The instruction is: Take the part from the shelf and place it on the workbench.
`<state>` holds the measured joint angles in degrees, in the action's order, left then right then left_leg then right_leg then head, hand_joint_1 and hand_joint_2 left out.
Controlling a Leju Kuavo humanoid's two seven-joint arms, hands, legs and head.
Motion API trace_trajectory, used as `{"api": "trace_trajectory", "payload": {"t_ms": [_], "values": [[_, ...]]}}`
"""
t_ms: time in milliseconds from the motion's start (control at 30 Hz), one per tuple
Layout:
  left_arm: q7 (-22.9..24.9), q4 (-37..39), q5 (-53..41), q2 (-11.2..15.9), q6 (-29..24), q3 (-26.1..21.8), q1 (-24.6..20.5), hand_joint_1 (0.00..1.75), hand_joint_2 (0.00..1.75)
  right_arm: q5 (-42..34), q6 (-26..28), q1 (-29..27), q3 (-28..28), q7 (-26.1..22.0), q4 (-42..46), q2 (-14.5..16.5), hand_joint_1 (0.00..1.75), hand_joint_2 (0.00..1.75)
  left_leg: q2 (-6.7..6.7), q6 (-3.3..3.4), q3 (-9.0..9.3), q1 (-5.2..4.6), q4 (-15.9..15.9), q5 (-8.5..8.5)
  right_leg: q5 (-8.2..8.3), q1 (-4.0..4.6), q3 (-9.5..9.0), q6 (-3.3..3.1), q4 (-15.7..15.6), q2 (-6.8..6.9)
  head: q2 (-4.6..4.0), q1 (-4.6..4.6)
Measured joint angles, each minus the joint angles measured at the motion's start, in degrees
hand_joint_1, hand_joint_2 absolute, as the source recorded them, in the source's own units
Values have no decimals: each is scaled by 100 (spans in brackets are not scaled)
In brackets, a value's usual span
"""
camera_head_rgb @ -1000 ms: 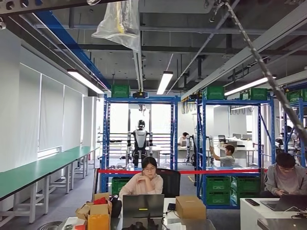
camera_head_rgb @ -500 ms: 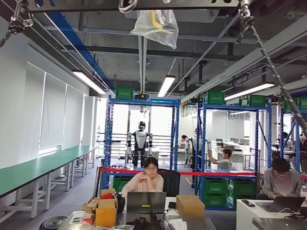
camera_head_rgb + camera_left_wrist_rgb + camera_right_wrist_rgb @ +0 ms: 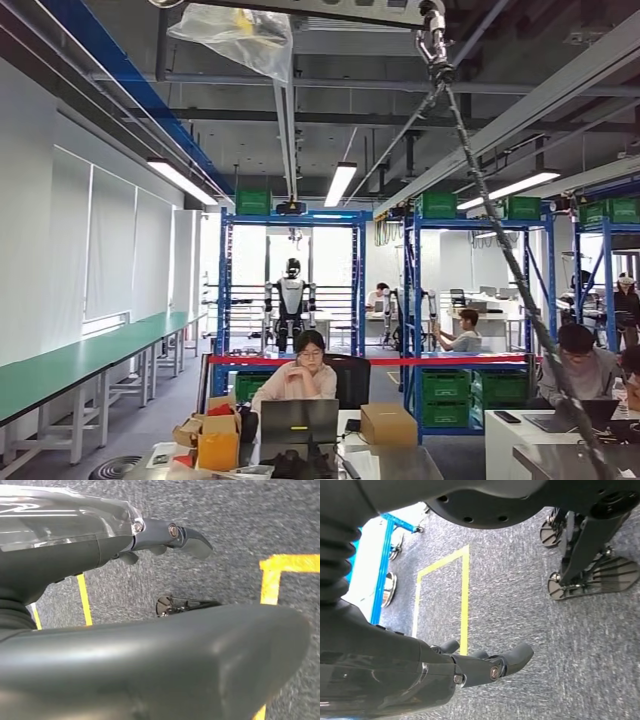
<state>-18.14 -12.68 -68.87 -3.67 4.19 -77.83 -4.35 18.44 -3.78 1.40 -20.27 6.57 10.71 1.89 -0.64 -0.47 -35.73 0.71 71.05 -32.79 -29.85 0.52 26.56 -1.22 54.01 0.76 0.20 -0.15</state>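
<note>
Blue metal shelves (image 3: 226, 290) stand far ahead across the room, with green crates (image 3: 251, 201) on top and more on the lower tier. A long green-topped workbench (image 3: 75, 365) runs along the left wall. No part can be made out at this distance. My left hand (image 3: 158, 532) hangs over grey carpet, fingers stretched out and holding nothing. My right hand (image 3: 478, 667) also hangs above the carpet with its fingers apart and nothing in them.
A person (image 3: 306, 375) sits behind a laptop at a desk with cardboard boxes (image 3: 389, 423) straight ahead. Red tape (image 3: 377, 359) crosses in front of the shelves. Another humanoid robot (image 3: 289, 300) stands beyond. Yellow floor tape (image 3: 464, 595) marks the carpet.
The whole head picture has swung from side to side and tilted a little upward, so the camera has moved. The room's things keep their places.
</note>
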Motion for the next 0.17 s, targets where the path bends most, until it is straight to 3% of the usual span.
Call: {"api": "trace_trajectory", "payload": {"t_ms": [67,100,167], "values": [[14,0,14,-1,-1,-15,-8,0,0,29,-3,1,-1,1,0,-3,0,175,2,7,483,9,-759,229,-13,6,109,34,130,-4,0,1],[20,0,23,-9,0,-21,-12,0,0,55,-2,2,-2,1,0,-11,0,175,6,5,656,17,-1077,230,-33,22,164,47,206,-8,1,1],[30,0,39,-22,1,-28,-17,0,0,102,-1,5,-2,1,0,-27,0,175,16,30,749,22,-1298,168,-54,50,251,56,310,-14,1,1]]}}
